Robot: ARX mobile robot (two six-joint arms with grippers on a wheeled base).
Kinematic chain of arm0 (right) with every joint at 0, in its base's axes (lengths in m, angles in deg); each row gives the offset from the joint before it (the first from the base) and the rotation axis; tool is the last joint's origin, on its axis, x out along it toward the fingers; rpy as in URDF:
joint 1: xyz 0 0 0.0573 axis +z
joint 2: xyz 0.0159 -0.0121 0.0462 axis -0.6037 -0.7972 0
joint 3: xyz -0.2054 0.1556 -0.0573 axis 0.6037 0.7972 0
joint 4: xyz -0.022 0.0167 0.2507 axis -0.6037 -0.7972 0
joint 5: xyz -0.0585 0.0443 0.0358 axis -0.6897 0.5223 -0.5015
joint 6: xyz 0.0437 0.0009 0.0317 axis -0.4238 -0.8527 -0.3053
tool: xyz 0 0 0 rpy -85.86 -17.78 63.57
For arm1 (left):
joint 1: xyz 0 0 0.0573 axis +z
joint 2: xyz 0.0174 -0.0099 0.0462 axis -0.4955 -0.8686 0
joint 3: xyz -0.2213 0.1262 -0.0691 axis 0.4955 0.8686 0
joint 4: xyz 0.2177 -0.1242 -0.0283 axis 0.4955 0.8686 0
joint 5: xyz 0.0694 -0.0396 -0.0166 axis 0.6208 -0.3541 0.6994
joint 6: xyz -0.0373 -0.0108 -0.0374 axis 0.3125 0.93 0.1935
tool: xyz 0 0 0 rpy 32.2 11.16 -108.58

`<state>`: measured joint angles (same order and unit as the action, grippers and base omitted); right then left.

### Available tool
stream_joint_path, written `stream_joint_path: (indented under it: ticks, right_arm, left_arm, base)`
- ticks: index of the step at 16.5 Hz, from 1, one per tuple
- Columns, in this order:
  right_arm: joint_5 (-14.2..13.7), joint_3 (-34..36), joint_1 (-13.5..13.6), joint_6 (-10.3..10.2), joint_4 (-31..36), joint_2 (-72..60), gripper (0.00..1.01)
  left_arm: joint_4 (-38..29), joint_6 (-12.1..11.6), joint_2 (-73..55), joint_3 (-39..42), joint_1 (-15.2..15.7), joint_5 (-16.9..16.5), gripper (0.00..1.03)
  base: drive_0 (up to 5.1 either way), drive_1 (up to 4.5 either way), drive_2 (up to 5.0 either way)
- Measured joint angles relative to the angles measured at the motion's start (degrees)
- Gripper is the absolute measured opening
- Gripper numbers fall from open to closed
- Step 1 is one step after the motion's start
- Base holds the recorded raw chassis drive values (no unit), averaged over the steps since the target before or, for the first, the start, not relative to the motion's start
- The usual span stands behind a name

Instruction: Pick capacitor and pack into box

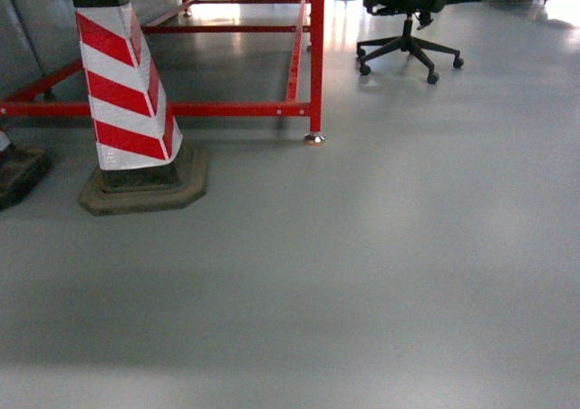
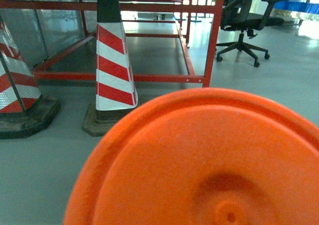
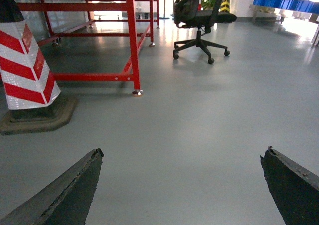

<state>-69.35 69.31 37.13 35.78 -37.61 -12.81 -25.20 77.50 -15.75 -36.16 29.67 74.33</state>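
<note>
- We see grey floor (image 1: 362,282) across most of the head view; neither arm shows there.
- We note a red-and-white striped cone (image 1: 127,92) on a dark base at upper left of the head view, standing just beside a red metal frame (image 1: 313,55).
- A black office chair (image 1: 408,19) stands on its castors beyond the frame, at upper right.
- In the right wrist view, the right gripper (image 3: 182,180) has its dark fingers (image 3: 65,195) spread wide at the two lower corners, with bare floor between them; it holds nothing.
- In the left wrist view, a large round orange disc (image 2: 199,160) fills the lower part of the picture, close to the lens. We cannot tell what it is.
- No part of the left gripper shows in any view, so we cannot report its opening, but it holds the orange disc.
- A second striped cone (image 2: 15,85) stands at the left edge of the left wrist view.
- We do not find the box in any view; we cannot tell where it is.
</note>
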Motion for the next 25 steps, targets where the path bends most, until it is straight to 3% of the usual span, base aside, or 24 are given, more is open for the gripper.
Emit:
stream_joint_path:
  ticks: [25]
  right_arm:
    - [0.2, 0.0, 0.0, 0.0, 0.0, 0.0, 0.98]
  left_arm:
    - [0.2, 0.0, 0.0, 0.0, 0.0, 0.3, 0.43]
  base:
    - [-5.0, 2.43, 2.4]
